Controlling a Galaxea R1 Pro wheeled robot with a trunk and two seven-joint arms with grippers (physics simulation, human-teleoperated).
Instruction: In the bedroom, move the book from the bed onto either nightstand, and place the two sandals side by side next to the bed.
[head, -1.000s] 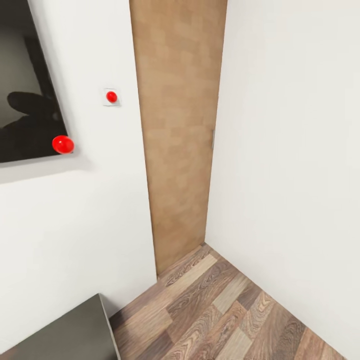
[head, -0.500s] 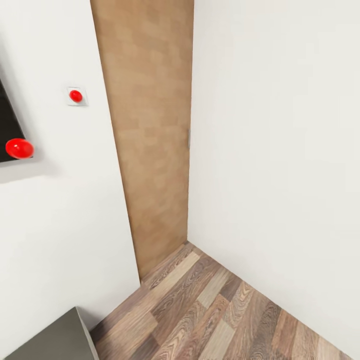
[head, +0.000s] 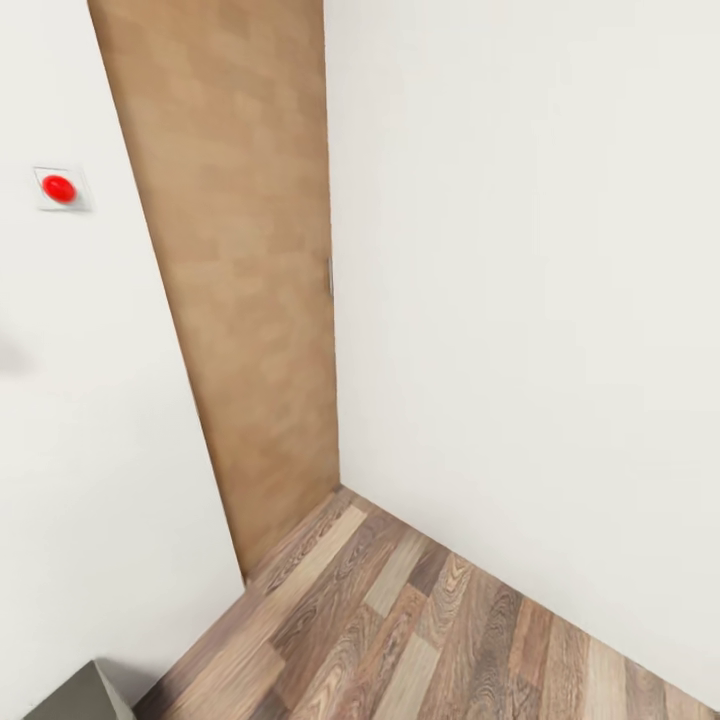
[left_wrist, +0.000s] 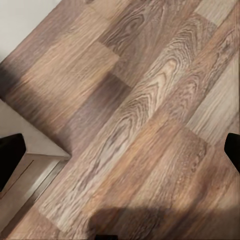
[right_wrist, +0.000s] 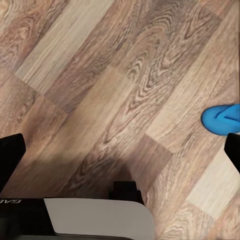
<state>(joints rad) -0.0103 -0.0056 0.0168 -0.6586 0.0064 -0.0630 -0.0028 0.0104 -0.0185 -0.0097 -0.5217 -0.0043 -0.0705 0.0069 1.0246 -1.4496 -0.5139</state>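
Note:
Part of one bright blue sandal (right_wrist: 222, 119) lies on the wood-plank floor, close to one black fingertip of my right gripper (right_wrist: 120, 155). That gripper is open, pointing down at the floor with nothing between its fingers. My left gripper (left_wrist: 120, 155) is also open over bare planks, its black fingers (left_wrist: 10, 157) wide apart. The book, the bed and the nightstand are out of view.
The head view faces a room corner with a light wooden door (head: 240, 300), white walls and a wall switch with a red button (head: 59, 188). A grey furniture corner (head: 85, 700) stands low beside the left wall, also under my left gripper (left_wrist: 20, 145). My own base (right_wrist: 95, 220) shows near the right gripper.
The head camera has swung right: the door and the red switch slide left in the picture, and the dark panel with the red ball has left it. Less of the grey furniture shows.

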